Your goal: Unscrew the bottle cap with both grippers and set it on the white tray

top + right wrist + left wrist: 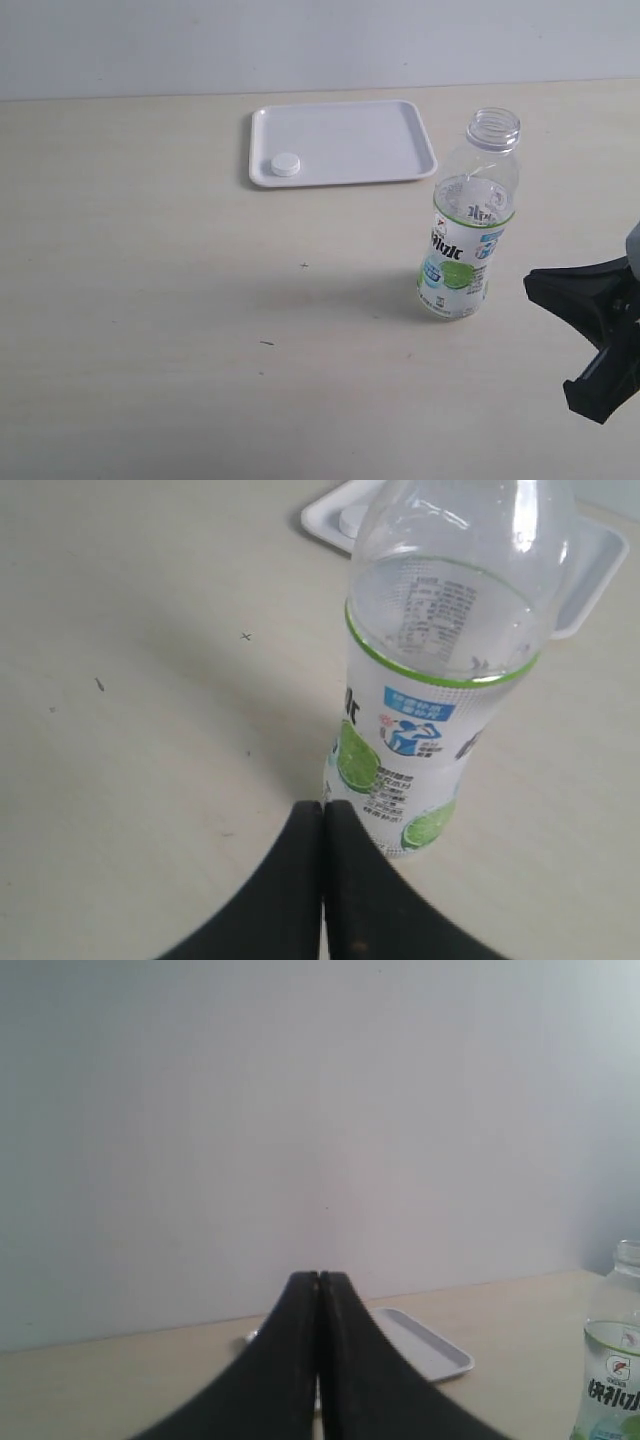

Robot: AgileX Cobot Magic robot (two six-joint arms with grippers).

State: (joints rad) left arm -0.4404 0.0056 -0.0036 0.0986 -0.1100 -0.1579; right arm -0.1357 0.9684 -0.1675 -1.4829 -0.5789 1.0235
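Note:
The bottle (468,235) stands upright on the table at the right, its threaded neck bare. The bottle cap (286,164) lies in the near-left corner of the white tray (360,135), well apart from the bottle. My right gripper (532,285) is at the right edge, a little beside the bottle's base, and touches nothing. In the right wrist view its fingers (322,808) are pressed together and empty, just short of the bottle (440,680). The left gripper (318,1278) is shut and empty, raised, with the tray (430,1352) and the bottle (612,1380) beyond it. It is outside the exterior view.
The pale wooden table (150,300) stretches left and in front of the bottle, with only small dark specks (266,343) on it. A plain wall (300,40) rises behind the table's far edge, just past the tray.

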